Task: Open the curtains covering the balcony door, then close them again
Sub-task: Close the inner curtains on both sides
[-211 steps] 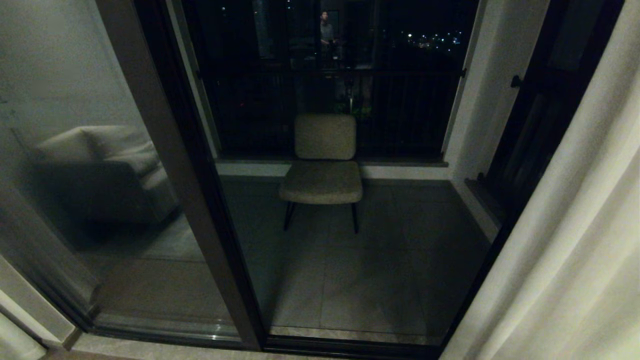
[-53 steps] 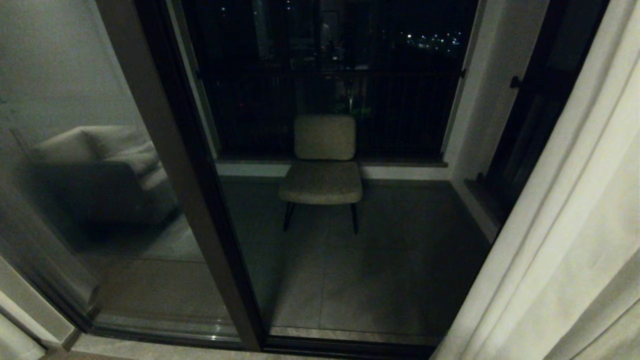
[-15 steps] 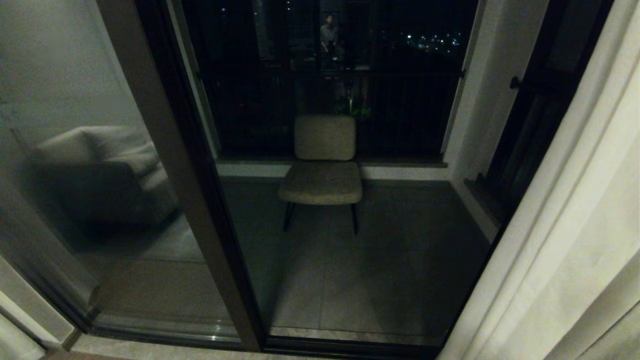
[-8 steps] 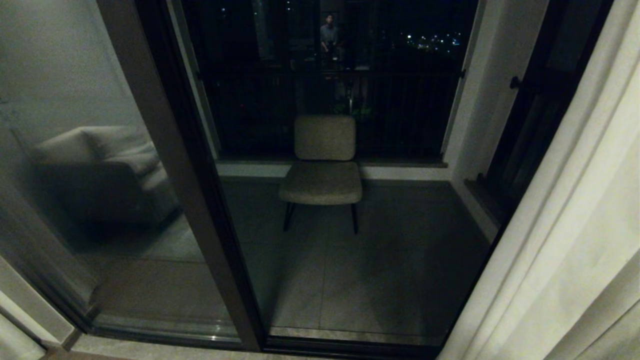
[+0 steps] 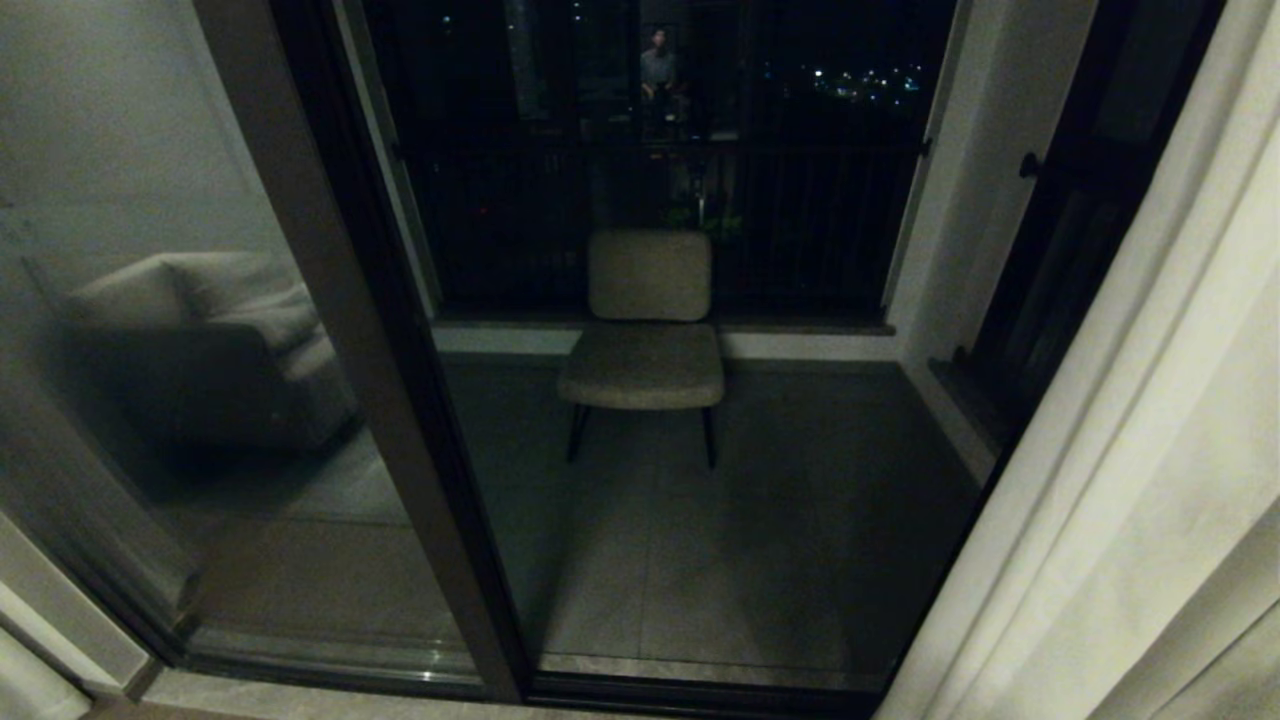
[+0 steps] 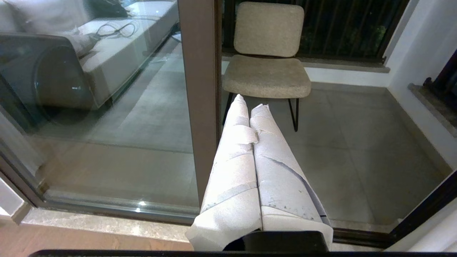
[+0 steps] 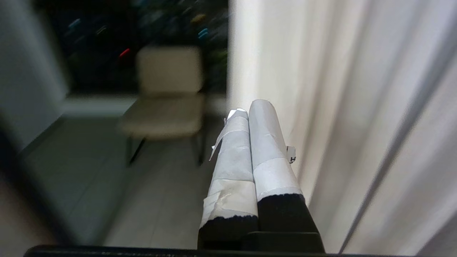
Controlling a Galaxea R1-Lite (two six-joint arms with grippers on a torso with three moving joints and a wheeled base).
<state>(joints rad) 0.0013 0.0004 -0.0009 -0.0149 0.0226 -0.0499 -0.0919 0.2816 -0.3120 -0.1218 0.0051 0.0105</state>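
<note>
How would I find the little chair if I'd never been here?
Look through the balcony door onto the tiled balcony. Against the dark railing stands the chair: beige padded seat and back on thin black legs, unlike the bulky sofa reflected in the glass.

The chair (image 5: 645, 340) sits behind the balcony door (image 5: 380, 400), on the balcony floor (image 5: 760, 540) — right of the door's upright. The curtains (image 5: 1140, 500) hang right of the chair; what looks like a sofa (image 5: 200, 340) shows left of it.

Cream-white pleated curtains (image 5: 1150, 450), dark brown door frame (image 5: 340, 330), beige chair (image 5: 645, 330), grey floor tiles (image 5: 720, 560).
</note>
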